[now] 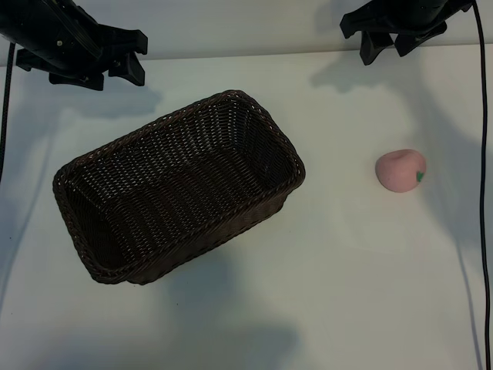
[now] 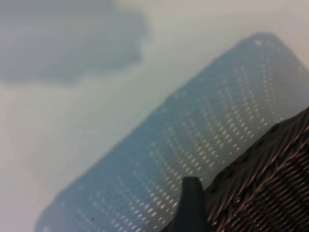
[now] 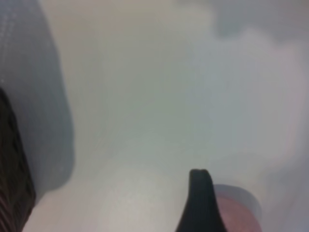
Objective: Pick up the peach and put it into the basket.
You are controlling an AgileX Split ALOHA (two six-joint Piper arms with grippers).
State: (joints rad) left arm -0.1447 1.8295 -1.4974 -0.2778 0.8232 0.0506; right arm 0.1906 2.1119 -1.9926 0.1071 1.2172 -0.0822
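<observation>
The basket point(image 1: 177, 189) was woven from dark-brown wicker, rough and ribbed, with a braided rim and a faint sheen on the strands. The peach point(image 1: 400, 170) was finished in a soft, matt pink. The table point(image 1: 354, 293) was surfaced in smooth, matt white.

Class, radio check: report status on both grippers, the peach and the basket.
Left gripper and right gripper open, empty, high at the far edge. Peach on the table, right of the basket, untouched. Basket empty. Path clear.
</observation>
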